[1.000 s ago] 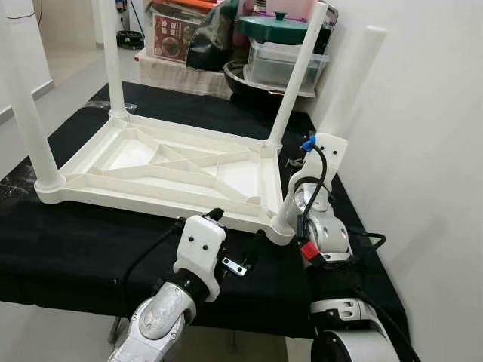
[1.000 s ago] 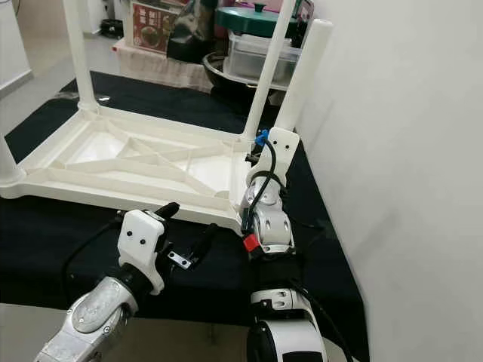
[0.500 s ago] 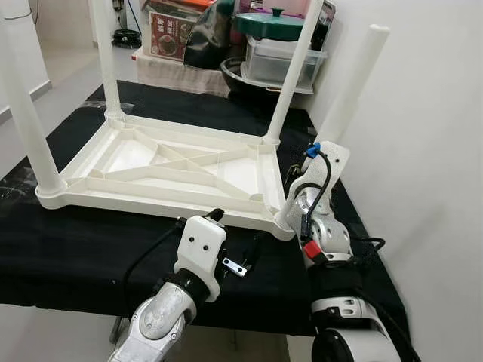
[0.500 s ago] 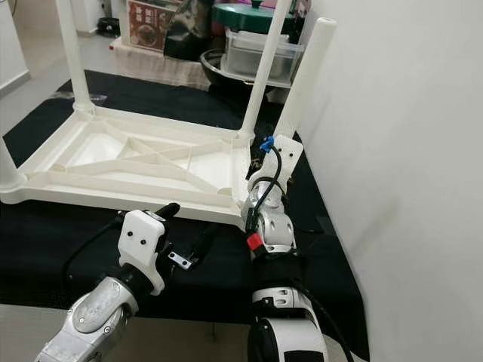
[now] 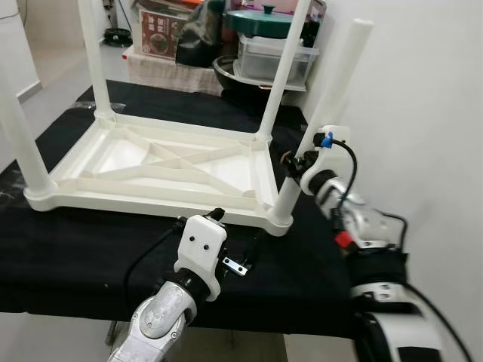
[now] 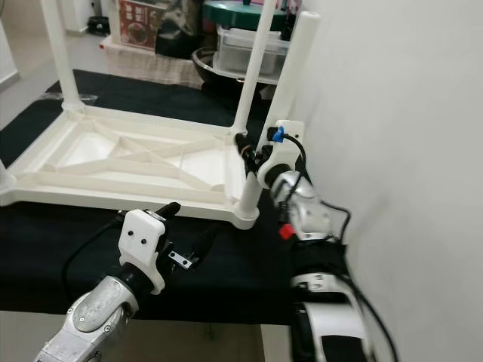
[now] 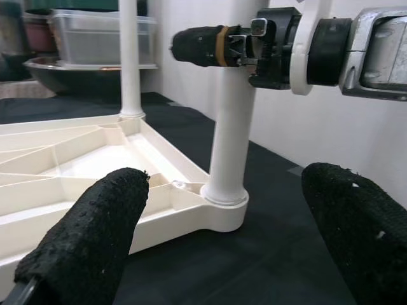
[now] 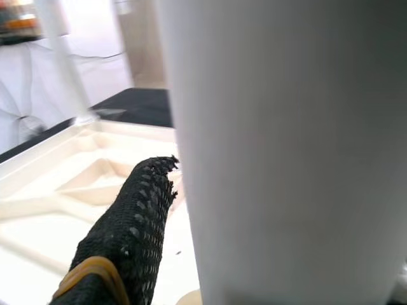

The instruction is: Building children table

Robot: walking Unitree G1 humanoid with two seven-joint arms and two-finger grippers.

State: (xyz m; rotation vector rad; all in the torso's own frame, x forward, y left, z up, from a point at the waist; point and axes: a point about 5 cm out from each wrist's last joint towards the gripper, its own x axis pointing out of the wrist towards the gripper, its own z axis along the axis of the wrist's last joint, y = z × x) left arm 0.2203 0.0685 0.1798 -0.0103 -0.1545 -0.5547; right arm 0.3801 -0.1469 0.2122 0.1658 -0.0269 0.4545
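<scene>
Now we are at the leg-fitting step: the white plastic children's table (image 5: 162,170) lies upside down on the black-draped tabletop (image 5: 68,241), and four white round legs stand up from its corners. Our right gripper (image 5: 298,167) is at the fourth leg (image 5: 321,121), the one at the table's near right corner, close to the white wall (image 5: 423,113). Its jaws sit on either side of the leg partway up, one black padded finger (image 8: 127,235) lying right beside the white tube in the right wrist view. We judge the jaws to be grasping the leg, though the far finger is hidden behind it.

Our left gripper (image 5: 238,253) hangs just in front of the table's near edge, over the black cloth, jaws released and holding nothing; its two pads (image 7: 95,222) stand wide apart in the left wrist view, which looks straight at the leg's foot collar (image 7: 224,200).

That leg leans a little compared with the other three, so it may not be fully home in its socket. The next move, as we read it, calls for straightening the leg and pressing it down along its own axis, perhaps with the left gripper steadying the table's frame near that corner so the tabletop does not slide.
</scene>
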